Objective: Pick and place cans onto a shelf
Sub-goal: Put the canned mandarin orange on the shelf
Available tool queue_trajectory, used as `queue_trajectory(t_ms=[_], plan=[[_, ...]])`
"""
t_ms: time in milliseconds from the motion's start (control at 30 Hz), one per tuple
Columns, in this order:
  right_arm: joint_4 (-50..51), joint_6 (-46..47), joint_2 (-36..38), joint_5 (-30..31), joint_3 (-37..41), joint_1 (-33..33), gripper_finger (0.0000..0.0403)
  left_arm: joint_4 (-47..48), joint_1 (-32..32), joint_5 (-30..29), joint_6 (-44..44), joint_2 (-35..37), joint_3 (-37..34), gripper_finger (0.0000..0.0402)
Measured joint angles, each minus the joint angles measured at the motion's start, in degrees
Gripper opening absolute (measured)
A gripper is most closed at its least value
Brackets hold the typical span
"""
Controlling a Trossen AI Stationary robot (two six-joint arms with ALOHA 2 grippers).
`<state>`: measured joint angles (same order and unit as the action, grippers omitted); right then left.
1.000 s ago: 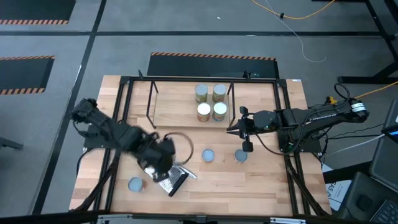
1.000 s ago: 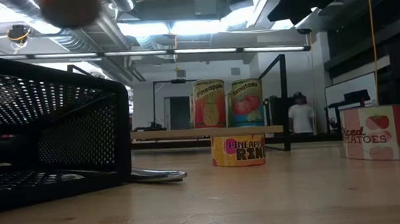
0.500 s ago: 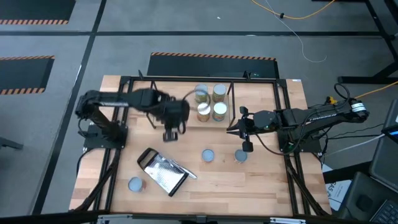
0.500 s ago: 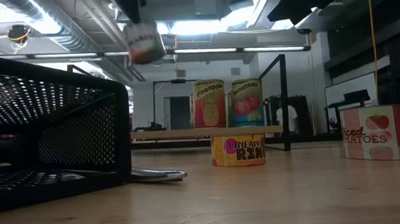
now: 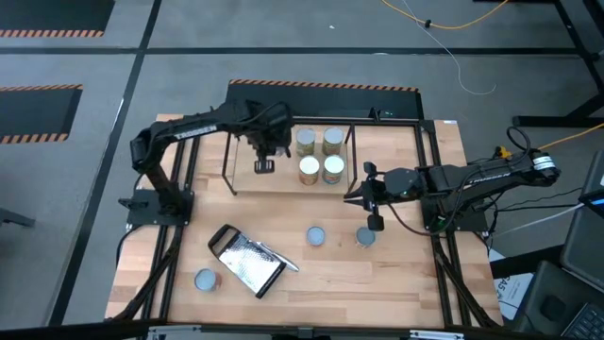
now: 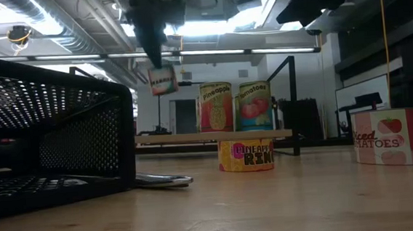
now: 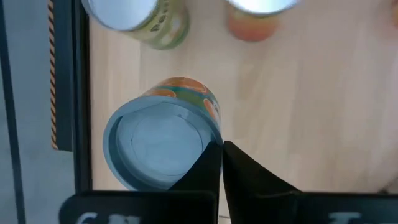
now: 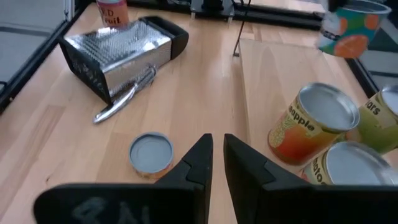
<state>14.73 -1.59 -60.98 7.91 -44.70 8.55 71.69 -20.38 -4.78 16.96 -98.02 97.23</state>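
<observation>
1. Can (image 5: 263, 166) gripped in my left claw (image 5: 265, 156), hanging over the shelf (image 5: 247, 174) board, at 9 o'clock of four shelved cans (image 5: 319, 156).
2. Lower straight, keep upright, release only once seated.
3. My right claw (image 5: 375, 223) idles nearly closed, empty, at 3 o'clock.

Ceiling strip lights (image 6: 207, 24) glare (low view); nearest cans (image 7: 140, 15) stay sharp.

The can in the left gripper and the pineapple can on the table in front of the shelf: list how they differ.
The carried can hangs tilted above the shelf in the left gripper; the pineapple can stands upright on the table. The carried can's label shows orange and green; the pineapple can's is yellow and purple. Both are small tins.
</observation>
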Motion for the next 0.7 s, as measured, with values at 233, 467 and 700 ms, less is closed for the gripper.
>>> queue_trajectory(t_ms=[233,467,700], plan=[[0.60,1.40,-0.01,-0.01,0.07,-0.01,0.0045,-3.41,-4.04,0.45,4.26,-5.71,-0.02,0.0002],[0.85,1.38,-0.01,-0.01,0.10,0.01,0.0045,-6.41,-5.29,1.38,5.64,-10.52,-0.04,0.0002],[1.02,1.36,-0.01,-0.01,0.12,0.00,0.0045,-7.13,-5.37,1.31,6.17,-14.38,-0.04,0.0002]])
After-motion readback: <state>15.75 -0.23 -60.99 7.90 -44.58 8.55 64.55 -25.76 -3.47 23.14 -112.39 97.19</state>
